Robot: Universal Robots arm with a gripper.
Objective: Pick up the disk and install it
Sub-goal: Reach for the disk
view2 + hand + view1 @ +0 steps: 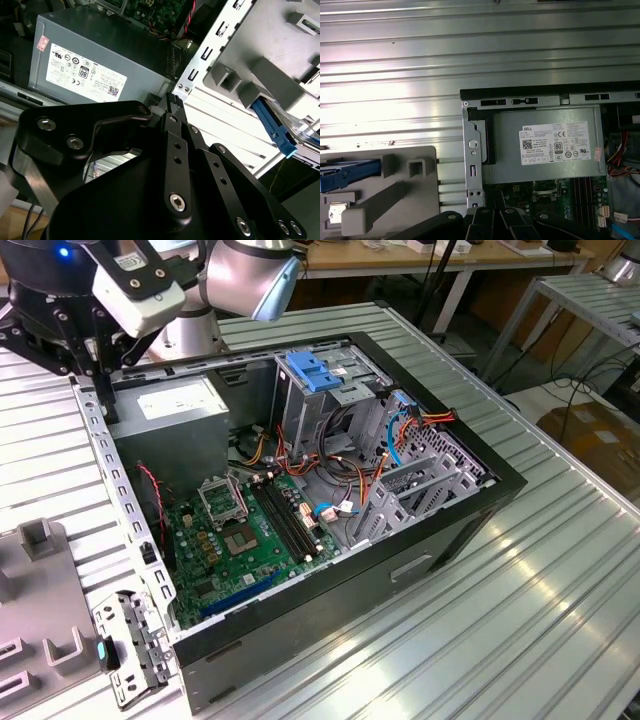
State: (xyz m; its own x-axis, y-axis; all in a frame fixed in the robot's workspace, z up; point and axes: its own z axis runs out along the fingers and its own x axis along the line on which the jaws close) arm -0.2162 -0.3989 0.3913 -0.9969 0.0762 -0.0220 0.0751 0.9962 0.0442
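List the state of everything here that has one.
computer case, on its side, side panel off, internals exposed.
disk, resting in the grey holder beside the case, not gripped.
claw, over the case edge near the power supply.

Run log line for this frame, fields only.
pincer: above case edge beside power supply | disk: in grey holder outside case, not gripped | install: not done

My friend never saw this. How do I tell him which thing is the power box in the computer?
Find the open black computer case lying on the ridged metal table. In its corner below the robot arm sits the power box, a grey metal block. It alone carries a big white label, unlike the green circuit board beside it.
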